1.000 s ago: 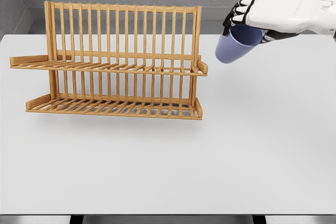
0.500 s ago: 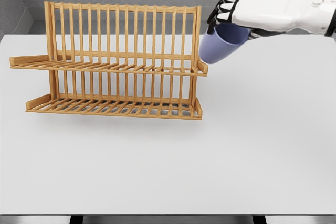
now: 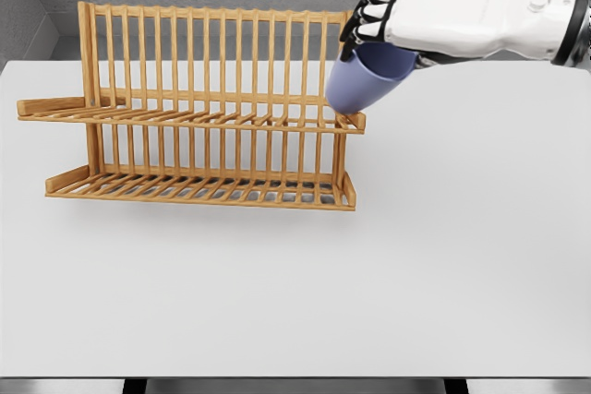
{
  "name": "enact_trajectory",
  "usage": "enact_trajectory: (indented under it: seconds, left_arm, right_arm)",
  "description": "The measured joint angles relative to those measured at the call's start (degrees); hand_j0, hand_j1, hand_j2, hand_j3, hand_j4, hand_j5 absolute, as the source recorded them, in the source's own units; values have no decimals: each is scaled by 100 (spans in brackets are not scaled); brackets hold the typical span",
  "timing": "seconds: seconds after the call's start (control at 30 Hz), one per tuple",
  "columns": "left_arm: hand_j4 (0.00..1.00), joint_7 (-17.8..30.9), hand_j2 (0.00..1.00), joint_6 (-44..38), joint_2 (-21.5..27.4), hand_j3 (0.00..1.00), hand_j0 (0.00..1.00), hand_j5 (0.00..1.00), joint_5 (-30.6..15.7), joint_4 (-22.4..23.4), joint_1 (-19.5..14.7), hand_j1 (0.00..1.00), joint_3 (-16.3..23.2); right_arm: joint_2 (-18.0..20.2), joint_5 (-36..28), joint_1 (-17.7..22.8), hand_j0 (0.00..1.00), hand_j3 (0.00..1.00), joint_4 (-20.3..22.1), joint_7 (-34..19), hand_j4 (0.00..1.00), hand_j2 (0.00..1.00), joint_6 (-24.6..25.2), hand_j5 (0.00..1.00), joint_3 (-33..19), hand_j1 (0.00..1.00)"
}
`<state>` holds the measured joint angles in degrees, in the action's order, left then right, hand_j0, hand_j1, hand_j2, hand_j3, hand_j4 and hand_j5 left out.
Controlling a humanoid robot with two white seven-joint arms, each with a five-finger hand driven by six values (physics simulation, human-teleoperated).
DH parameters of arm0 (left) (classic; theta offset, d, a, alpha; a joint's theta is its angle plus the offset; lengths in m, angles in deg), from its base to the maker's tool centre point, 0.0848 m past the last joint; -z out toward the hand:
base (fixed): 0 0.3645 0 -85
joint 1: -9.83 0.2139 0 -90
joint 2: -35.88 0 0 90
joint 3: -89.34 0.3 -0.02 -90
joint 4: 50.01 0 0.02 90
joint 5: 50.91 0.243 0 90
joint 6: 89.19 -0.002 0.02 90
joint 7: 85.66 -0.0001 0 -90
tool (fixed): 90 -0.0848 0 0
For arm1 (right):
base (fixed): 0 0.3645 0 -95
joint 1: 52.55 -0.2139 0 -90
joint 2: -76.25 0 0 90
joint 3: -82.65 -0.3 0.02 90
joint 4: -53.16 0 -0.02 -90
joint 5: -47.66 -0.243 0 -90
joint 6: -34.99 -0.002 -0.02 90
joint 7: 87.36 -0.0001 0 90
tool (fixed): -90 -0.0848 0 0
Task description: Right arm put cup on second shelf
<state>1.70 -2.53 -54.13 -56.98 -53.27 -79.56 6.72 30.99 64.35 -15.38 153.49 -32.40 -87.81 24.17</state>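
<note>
A wooden two-tier dish rack (image 3: 199,108) stands on the white table, left of centre. A blue cup (image 3: 362,80) hangs tilted in the air at the rack's right end, its base just above the right tip of the upper shelf (image 3: 185,117). My right hand (image 3: 392,25) is shut on the cup, gripping its rim from above, and its arm enters from the right edge. The left arm does not show.
The white table (image 3: 443,246) stretches wide to the right of and in front of the rack. A grey wall runs behind the table's far edge. The rack's lower shelf (image 3: 199,189) carries nothing.
My right hand has carried the cup leftward, from open air right of the rack to the right end of the upper shelf. The rack has stayed still.
</note>
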Motion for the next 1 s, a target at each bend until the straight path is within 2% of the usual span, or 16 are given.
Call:
enact_trajectory:
  seconds: [0.3, 0.6, 0.73, 1.0]
  left_arm:
    - [100, 0, 100, 0, 0, 100, 100, 100, 0, 0, 0, 100, 0]
    - [100, 0, 100, 0, 0, 100, 100, 100, 0, -1, 0, 100, -1]
    - [100, 0, 100, 0, 0, 100, 100, 100, 0, 0, 0, 100, 0]
    - [100, 0, 100, 0, 0, 100, 100, 100, 0, 0, 0, 100, 0]
  right_arm:
    - [-132, -4, -44, 61, 61, 13, 3, 61, 61, -18, 61, 179, 61]
    - [-179, 177, -53, 61, 61, -7, 117, 61, 61, 164, 61, 485, 61]
    - [-202, 120, -62, 61, 61, -4, 95, 61, 61, 346, 61, 704, 61]
    - [-214, 107, -70, 63, 63, 3, 42, 63, 63, 405, 63, 903, 63]
